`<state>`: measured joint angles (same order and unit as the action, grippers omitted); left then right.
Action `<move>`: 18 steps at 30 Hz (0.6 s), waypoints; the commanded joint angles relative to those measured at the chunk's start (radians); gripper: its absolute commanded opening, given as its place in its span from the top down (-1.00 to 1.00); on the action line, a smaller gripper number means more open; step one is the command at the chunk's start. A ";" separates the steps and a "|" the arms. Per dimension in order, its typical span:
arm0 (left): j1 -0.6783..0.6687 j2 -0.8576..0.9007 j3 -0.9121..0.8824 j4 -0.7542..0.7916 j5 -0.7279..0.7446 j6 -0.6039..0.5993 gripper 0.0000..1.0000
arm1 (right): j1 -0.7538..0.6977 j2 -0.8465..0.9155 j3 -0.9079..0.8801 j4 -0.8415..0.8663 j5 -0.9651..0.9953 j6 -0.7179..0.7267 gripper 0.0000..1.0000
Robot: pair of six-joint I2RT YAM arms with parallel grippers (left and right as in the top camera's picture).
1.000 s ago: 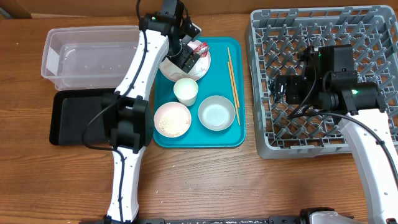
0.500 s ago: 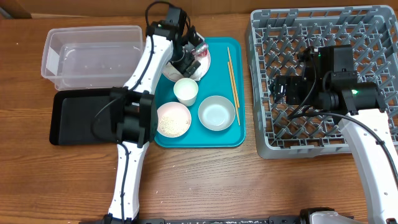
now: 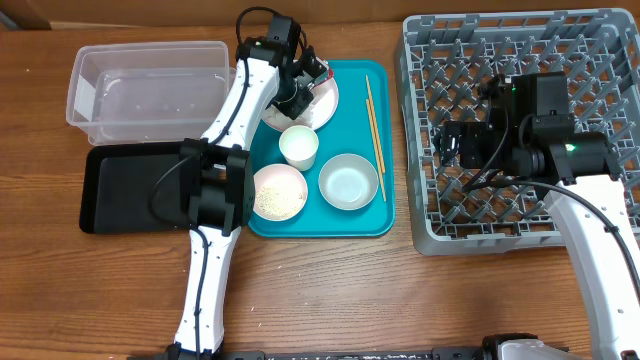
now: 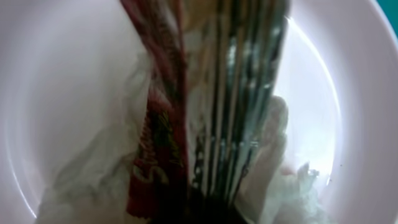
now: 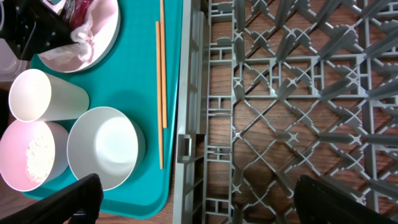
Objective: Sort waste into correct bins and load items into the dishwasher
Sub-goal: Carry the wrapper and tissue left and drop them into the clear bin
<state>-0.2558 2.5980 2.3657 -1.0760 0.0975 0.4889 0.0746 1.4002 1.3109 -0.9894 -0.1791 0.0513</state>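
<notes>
A teal tray (image 3: 375,215) sits mid-table. At the tray's far left corner, a pink plate (image 4: 74,93) holds a red-and-white wrapper (image 4: 158,124) and crumpled tissue (image 4: 93,180). The left gripper (image 3: 300,95) is down among them; its fingers are closing on the wrapper. Just right of the tray, the right gripper (image 5: 198,202) hovers over the grey dish rack (image 5: 280,93), fingers spread wide and holding nothing.
</notes>
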 commanded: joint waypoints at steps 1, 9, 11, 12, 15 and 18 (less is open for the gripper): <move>-0.007 -0.013 0.035 -0.017 -0.046 -0.079 0.92 | 0.006 0.001 0.029 -0.001 -0.006 -0.006 -0.99; 0.012 -0.183 0.224 -0.158 -0.061 -0.248 0.92 | 0.006 0.001 0.029 -0.001 -0.006 -0.006 -0.98; 0.024 -0.237 0.261 -0.203 -0.061 -0.293 0.92 | 0.006 0.001 0.029 -0.002 -0.007 -0.005 -0.94; 0.032 -0.262 0.270 -0.222 -0.063 -0.314 0.92 | 0.006 0.001 0.029 -0.002 -0.007 -0.001 -0.93; 0.067 -0.343 0.275 -0.272 -0.088 -0.402 0.92 | 0.006 0.001 0.029 -0.003 -0.013 0.002 -0.93; 0.122 -0.401 0.275 -0.326 -0.115 -0.494 0.93 | 0.006 0.001 0.029 -0.005 -0.018 0.002 -0.94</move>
<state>-0.1967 2.2654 2.6209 -1.3678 0.0277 0.1436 0.0746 1.4002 1.3109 -0.9947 -0.1814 0.0525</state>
